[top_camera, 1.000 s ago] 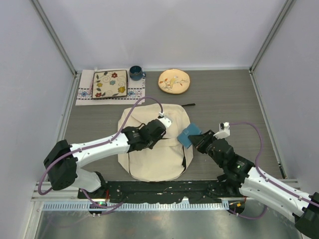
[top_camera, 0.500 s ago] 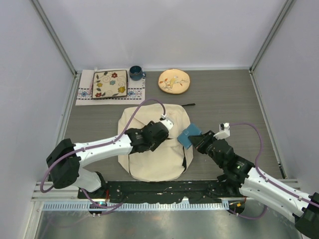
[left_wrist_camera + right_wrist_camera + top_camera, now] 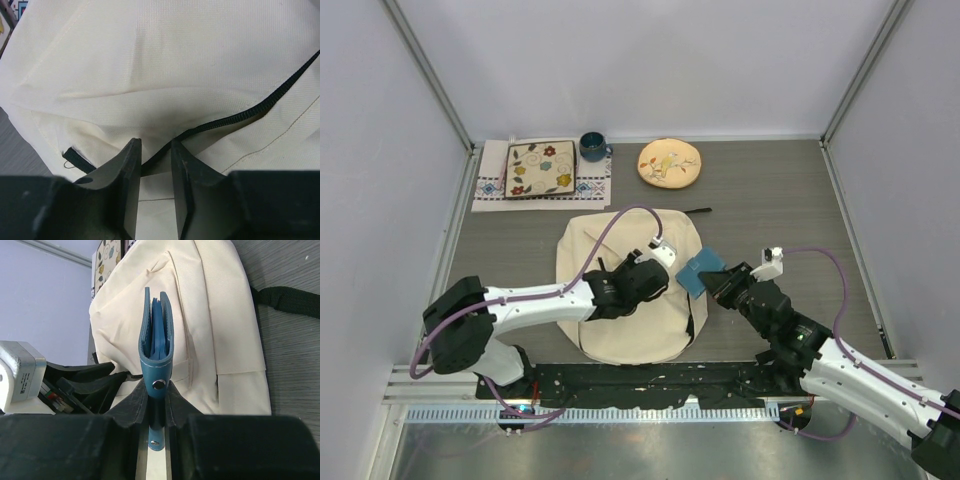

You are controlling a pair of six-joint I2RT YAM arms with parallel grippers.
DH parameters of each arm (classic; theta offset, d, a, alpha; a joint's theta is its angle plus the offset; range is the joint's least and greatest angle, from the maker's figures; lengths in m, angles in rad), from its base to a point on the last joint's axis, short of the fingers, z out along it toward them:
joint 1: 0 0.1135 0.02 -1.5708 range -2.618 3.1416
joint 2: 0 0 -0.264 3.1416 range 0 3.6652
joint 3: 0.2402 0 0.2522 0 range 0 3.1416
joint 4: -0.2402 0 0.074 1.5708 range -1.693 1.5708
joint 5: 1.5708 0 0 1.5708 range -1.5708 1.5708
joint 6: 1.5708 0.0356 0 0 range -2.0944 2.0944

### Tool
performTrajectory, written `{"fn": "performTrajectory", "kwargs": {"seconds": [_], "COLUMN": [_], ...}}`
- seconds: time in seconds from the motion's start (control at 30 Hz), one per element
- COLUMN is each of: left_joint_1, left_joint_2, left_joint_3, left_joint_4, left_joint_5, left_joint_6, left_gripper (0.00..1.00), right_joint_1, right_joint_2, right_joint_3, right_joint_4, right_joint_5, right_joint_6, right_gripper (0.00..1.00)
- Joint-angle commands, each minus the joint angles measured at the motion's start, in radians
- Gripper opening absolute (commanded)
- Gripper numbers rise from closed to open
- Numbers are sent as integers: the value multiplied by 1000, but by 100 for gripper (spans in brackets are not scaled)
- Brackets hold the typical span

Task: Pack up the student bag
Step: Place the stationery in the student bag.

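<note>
Surface: a grey wood-grain surface [image 3: 770, 200] seen from above, with pale walls around it and both arm bases at 6 o'clock.

Bag: the large cream soft fabric student bag [image 3: 620, 335] lies flat at the middle of the surface, a little toward 6 o'clock. A black woven strap [image 3: 290, 300] trails off its 1 o'clock corner.

Left tool: the left tool [image 3: 154, 145] hangs low over the bag's middle, toward its 3 o'clock half. Its jaws stand a narrow way apart. Cream fabric shows through the gap and nothing is visibly clamped.

Right tool: the right tool [image 3: 157, 395] sits just beside the bag's 3 o'clock edge, with its jaws pressed closed on a wallet.

Wallet: the blue leather-look folded wallet [image 3: 157, 340], fastened with a metal snap, stands on edge in that grip, its free end pointing toward the bag.

Zipper: the black zipper line [image 3: 235, 117] runs from 2 o'clock in the left wrist view down into the gap between the left jaws. No pull tab can be made out, and no open mouth shows in any view.

Step in hand: this looks like the opening stage, the left arm working at the zipper while the right waits with the first item. Packing seems barely begun.

Next move calls for: probably a firm pinch on the fabric or pull beside the zipper, then a lift to make a mouth. The wallet would then have to go in edge first at the bag's 3 o'clock side, without snagging the strap.
</note>
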Motion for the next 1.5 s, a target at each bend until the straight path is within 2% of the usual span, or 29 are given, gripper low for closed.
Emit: {"fn": "performTrajectory", "kwargs": {"seconds": [0.0, 0.1, 0.3, 0.4, 0.67, 1.07, 1.1, 1.2, 1.27, 1.47], "left_joint_1": [-4, -4, -4, -4, -4, 13, 18, 30, 54, 99], "left_joint_2": [22, 36, 42, 45, -10, -105, -102, -96, -81, -38], "left_joint_3": [-21, -19, -29, -26, 26, 40, 46, 51, 54, 79], "left_joint_4": [86, 86, 104, 107, 66, 43, 40, 50, 58, 43], "left_joint_5": [-12, 2, 9, -12, -34, 109, 148, 214, 251, 247], "left_joint_6": [-8, -11, -15, -23, -53, -92, -95, -110, -129, -133], "left_gripper": [27, 22, 5, 0, 0, 0, 12, 67, 73, 76], "right_joint_1": [-2, -2, -2, -2, -2, -2, -2, -2, -2, -2], "right_joint_2": [-13, -12, -18, -19, -19, -16, -16, -16, -16, -28], "right_joint_3": [4, 5, 2, 1, 2, 1, -1, 1, 1, -2], "right_joint_4": [39, 39, 39, 39, 39, 39, 39, 39, 39, 39], "right_joint_5": [21, 21, 21, 19, 21, 22, 22, 22, 21, 21], "right_joint_6": [9, 9, 10, 12, 10, 15, 15, 12, 12, 13], "right_gripper": [2, 2, 2, 2, 2, 2, 2, 2, 2, 2]}}
